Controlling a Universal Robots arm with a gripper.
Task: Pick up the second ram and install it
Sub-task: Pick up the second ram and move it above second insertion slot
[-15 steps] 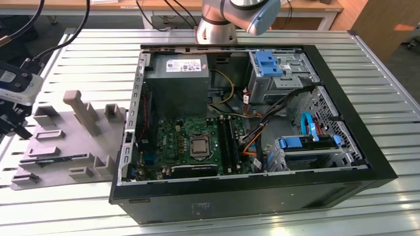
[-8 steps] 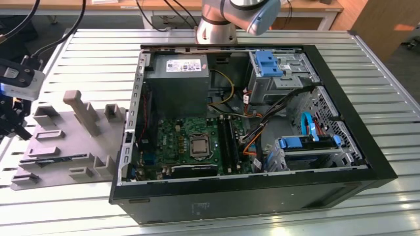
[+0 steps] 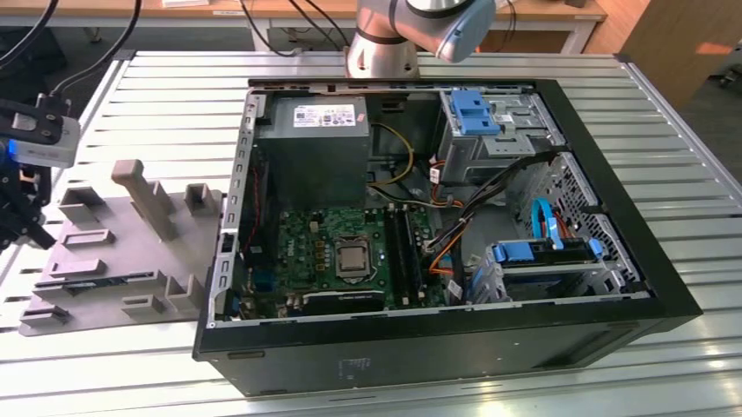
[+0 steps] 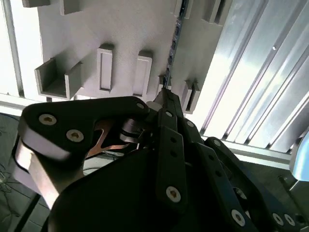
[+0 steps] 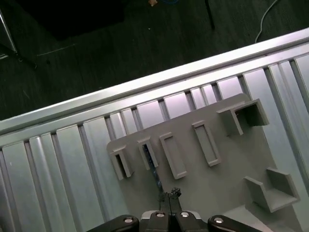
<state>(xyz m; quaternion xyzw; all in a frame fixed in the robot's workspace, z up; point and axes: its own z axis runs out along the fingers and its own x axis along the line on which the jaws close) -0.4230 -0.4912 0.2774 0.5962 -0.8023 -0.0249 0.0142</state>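
The memory stick (image 5: 150, 162) is seen standing on edge in a narrow groove of the grey holder plate (image 5: 207, 179). The plate lies on the slatted bench (image 3: 464, 65), at the exterior view's left of the open computer case (image 3: 649, 300). The gripper (image 5: 170, 194) is placed well above one end of the stick, in line with it. The jaws look drawn close together, but the stick is not clamped between them; they merely hang over its edge. Trouble is to be expected from that off-centre position. If the stick is taken by its end rather than its middle, it may be tilted in lifting, jammed against the raised blocks (image 5: 123, 164) beside the groove, or twisted out of the grip. A thin card held by so little edge could also be dropped onto the bench. If carried askew, it would likely be met crookedly by the long black slots (image 3: 400, 252) of the motherboard (image 3: 313, 248), and one end alone might be seated or the contacts harmed.
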